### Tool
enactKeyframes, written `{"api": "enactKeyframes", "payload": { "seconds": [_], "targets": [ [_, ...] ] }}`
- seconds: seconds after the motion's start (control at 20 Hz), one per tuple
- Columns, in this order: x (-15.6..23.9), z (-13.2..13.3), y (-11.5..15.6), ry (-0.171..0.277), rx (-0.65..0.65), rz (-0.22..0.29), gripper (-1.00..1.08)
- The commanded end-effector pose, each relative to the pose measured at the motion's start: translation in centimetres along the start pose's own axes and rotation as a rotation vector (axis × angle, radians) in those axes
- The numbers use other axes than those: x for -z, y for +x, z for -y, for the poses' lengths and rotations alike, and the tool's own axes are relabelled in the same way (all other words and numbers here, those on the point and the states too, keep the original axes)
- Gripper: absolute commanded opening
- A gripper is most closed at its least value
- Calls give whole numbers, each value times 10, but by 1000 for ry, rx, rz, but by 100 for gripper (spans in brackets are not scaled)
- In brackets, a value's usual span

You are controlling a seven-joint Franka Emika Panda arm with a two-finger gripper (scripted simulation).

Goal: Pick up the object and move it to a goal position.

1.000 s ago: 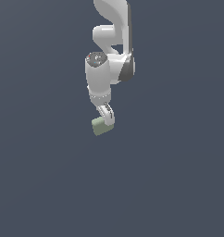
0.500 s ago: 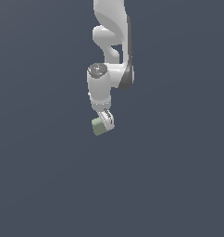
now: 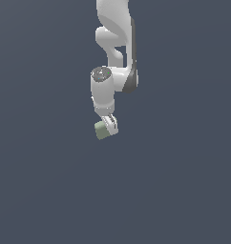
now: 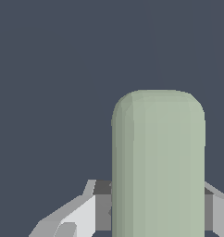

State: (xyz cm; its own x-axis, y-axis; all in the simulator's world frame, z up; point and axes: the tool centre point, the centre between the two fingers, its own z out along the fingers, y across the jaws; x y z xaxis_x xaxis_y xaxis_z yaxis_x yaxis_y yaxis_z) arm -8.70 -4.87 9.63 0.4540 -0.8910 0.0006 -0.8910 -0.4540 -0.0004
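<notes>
The object is a small pale sage-green block with rounded edges. It sits at the tip of the white arm in the exterior view, resting on the grey ground. My gripper is shut on it, the fingers pressing its two sides. In the wrist view the block fills the near middle, standing tall between the grey-white fingers, which show on either side of it. No goal marker shows in either view.
The white arm reaches down from the top of the exterior view. A plain dark grey surface lies all around.
The arm has barely moved and its wrist has tilted slightly. The gripper with the block has stayed near the same spot.
</notes>
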Motion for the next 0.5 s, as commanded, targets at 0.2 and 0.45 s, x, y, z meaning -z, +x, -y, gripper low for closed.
{"api": "enactKeyframes", "payload": {
  "seconds": [0.2,0.45],
  "targets": [
    [0,0,0,0,0,0,-100],
    [4,4,7,0,0,0,-100]
  ]
}}
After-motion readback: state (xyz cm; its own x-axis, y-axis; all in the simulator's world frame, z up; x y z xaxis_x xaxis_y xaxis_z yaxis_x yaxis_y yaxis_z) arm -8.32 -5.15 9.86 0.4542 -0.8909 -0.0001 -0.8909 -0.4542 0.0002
